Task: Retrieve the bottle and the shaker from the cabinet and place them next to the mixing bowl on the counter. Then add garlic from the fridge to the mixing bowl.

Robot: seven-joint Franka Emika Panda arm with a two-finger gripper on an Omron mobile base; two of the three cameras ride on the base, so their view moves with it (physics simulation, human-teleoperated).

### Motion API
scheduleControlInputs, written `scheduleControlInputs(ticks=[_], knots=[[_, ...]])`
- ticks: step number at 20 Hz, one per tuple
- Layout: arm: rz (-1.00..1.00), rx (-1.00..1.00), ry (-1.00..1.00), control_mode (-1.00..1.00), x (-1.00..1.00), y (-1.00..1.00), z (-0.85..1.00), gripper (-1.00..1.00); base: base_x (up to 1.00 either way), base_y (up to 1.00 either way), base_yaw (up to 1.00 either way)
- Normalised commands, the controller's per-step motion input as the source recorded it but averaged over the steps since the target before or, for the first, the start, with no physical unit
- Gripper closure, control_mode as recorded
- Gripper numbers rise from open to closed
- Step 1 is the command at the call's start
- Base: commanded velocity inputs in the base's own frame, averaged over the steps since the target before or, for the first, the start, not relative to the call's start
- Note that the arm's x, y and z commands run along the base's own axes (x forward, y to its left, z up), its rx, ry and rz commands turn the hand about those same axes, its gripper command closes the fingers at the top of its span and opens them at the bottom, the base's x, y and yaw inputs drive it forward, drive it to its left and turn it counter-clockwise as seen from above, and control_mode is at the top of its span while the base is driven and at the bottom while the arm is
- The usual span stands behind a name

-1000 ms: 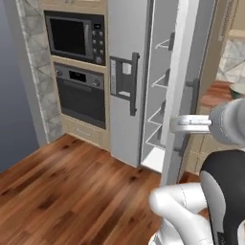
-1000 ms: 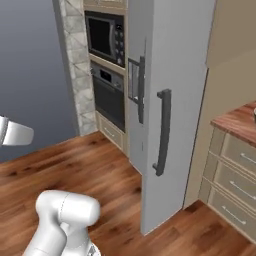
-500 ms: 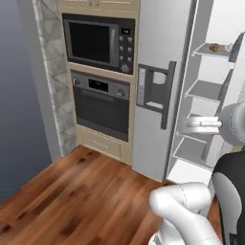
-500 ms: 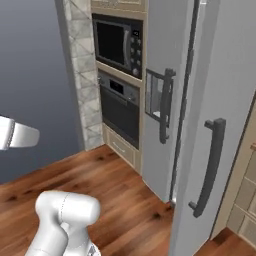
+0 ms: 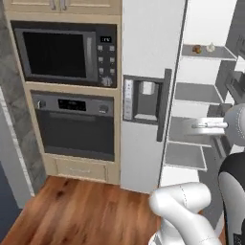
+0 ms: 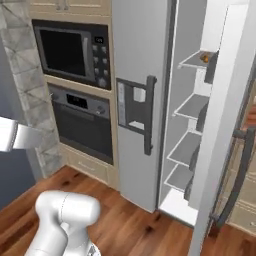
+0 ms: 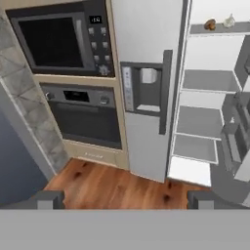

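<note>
The fridge (image 5: 152,43) stands with its right door (image 6: 227,120) swung open and the shelves inside bare to view. On the top shelf lies a white garlic (image 7: 228,21) bulb beside a small brown item (image 7: 210,24); the garlic (image 5: 210,47) sits well above and beyond my hand. My gripper (image 7: 126,200) is open, its two dark fingertips (image 7: 49,199) spread wide with nothing between them, and it hangs in the air in front of the fridge. From the left base view the gripper (image 5: 206,125) is level with the middle shelves. The bottle, shaker and mixing bowl are out of view.
A built-in microwave (image 5: 62,52) and oven (image 5: 74,124) fill the wall column left of the fridge, with cabinet doors (image 5: 62,5) above. The closed left fridge door carries a dispenser (image 5: 143,98) and a dark handle (image 5: 166,105). Wooden floor (image 7: 117,185) lies below.
The whole picture has shifted as the base moved: oven column and fridge now look closer and more square-on, and the open fridge shelves with the garlic have come into view. The gripper stays open.
</note>
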Motion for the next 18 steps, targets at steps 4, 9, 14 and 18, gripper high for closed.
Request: scheduleControlInputs(ticks=[4,9,14,18], knots=[[0.0,0.0,0.0,1.0,0.0,0.0,0.0,-1.0,0.98,0.43,-0.64],[0.0,0.0,0.0,1.0,0.0,0.0,0.0,-1.0,0.64,0.09,-0.75],[0.0,0.0,0.0,1.0,0.0,0.0,0.0,-1.0,0.66,0.32,-0.48],[0.0,0.0,0.0,1.0,0.0,0.0,0.0,-1.0,0.61,0.19,-0.13]])
